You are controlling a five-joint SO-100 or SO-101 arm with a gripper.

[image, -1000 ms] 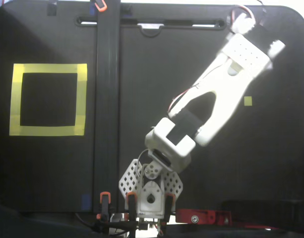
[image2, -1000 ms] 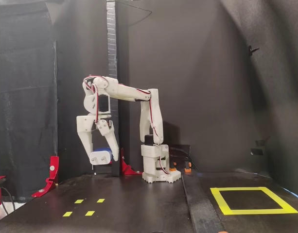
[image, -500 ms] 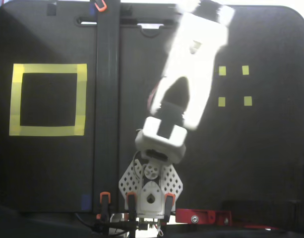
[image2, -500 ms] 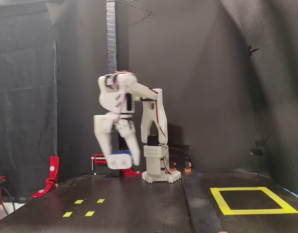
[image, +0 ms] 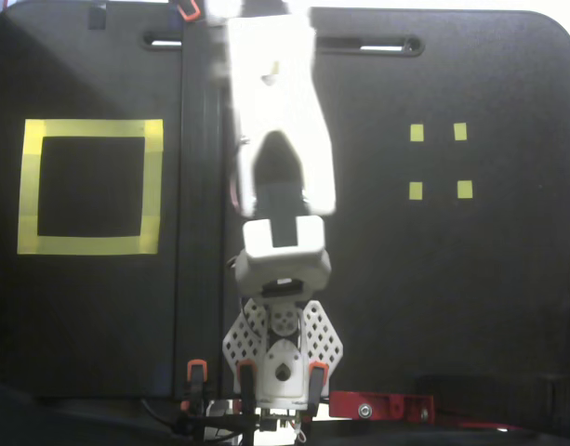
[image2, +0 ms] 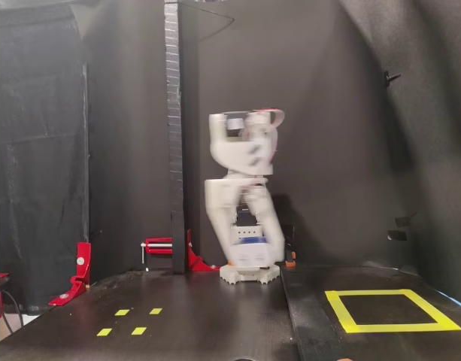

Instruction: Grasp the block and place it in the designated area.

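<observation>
Swinging across from over the four small yellow markers [image: 439, 160], the arm is now pointing straight out from its base, midway toward the designated area [image: 89, 186]. Side-on, the claw [image2: 249, 252] is blurring with motion, and a bluish patch between its fingers is reading as the block [image2: 247, 234] — carried clear of the surface [image2: 215, 316]. Claw judged clenched on it. Block is looking small, rigid and light — smooth sides probably slippery, so gripping across the body, away from the prongs, seems best.
</observation>
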